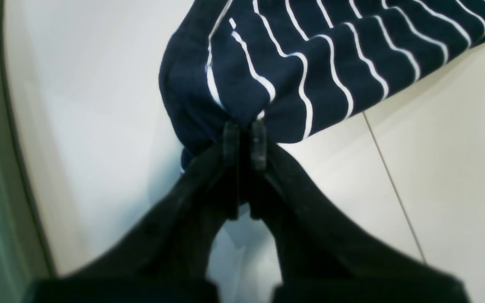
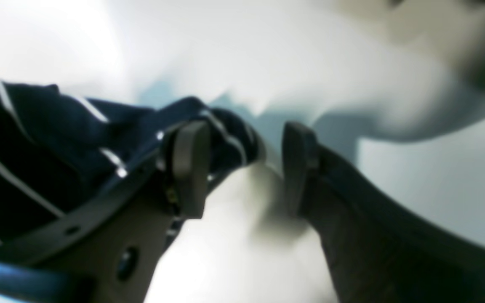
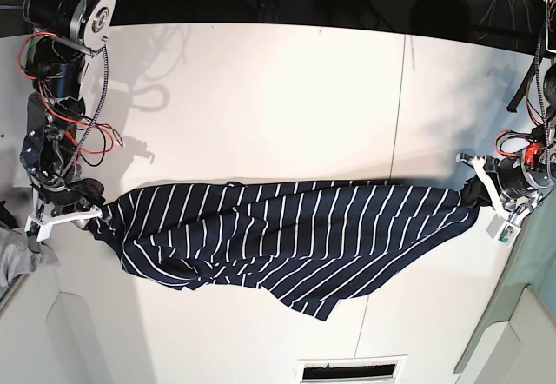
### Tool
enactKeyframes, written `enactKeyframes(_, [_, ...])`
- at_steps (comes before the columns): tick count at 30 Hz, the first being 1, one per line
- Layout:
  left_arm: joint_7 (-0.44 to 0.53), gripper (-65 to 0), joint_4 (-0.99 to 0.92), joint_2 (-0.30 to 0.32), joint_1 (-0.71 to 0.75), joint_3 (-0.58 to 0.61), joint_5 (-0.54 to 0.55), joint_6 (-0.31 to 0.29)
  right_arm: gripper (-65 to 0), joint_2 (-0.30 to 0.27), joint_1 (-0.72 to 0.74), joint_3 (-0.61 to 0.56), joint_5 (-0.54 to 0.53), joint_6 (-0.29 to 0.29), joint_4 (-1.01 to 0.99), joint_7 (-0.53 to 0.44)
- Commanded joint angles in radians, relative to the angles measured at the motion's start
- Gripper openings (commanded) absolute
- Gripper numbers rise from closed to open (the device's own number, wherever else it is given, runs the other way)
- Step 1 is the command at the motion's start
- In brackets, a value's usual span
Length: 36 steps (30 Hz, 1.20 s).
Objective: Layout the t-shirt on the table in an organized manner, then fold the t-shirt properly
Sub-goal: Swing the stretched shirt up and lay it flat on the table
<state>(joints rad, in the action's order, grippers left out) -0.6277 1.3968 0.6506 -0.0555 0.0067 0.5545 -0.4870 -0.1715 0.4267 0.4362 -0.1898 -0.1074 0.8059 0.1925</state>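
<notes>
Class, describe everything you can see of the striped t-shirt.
The t-shirt is soft navy fabric with thin white stripes, stretched in a long wrinkled band across the white table. The left gripper pinches one bunched end with jaws shut. At the other end the right gripper has its jaws apart, fabric beside one finger.

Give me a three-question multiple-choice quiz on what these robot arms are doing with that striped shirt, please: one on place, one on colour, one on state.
1. Where does the t-shirt lie?
A. Stretched across the table between the two arms
B. Bunched at the table's far edge
C. On the floor

2. What colour are its stripes?
A. Red
B. White
C. Yellow

3. How do the grippers stand?
A. Both open
B. Both shut
C. left gripper shut on cloth, right gripper open

Answers: 1 A, the base view shows it spanning from arm to arm. 2 B, thin white lines on navy. 3 C, the left jaws pinch fabric; the right jaws stand apart.
</notes>
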Motion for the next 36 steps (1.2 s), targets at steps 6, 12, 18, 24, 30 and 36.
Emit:
enactKeyframes(6, [0.017,-65.0,0.016,0.006,-0.015,-0.008,0.01,0.0,-42.4,0.005,0.03,0.0,-0.02,-0.013,-0.077,-0.065])
enactKeyframes(12, [0.01,-65.0,0.016,0.006,-0.016,-0.008,0.01,0.0,-58.5,0.02,0.037,0.0,0.018,-0.072,-0.076,-0.067])
enactKeyframes(18, [0.019,-65.0,0.018,0.014,-0.017,-0.017,0.021,0.001,-65.0,0.018,0.037,0.0,0.074,-0.202,-0.015,-0.095])
enactKeyframes(24, [-0.018,-65.0,0.072,0.029,-0.017,-0.198,0.106,0.0,-65.0,-0.016,0.002,0.0,-0.071,-0.385,0.224,0.04])
enactKeyframes(30, [-0.055,-65.0,0.161,0.095,-0.017,-0.463,0.236,-0.039,-65.0,-0.081,-0.036,0.048,-0.222,-0.405,0.622,0.203])
enactKeyframes(36, [-0.065,-65.0,0.231,0.186,-0.017,-0.526,0.265,-0.042,-65.0,-0.16,-0.037,0.103,-0.281,-0.406,0.736,0.256])
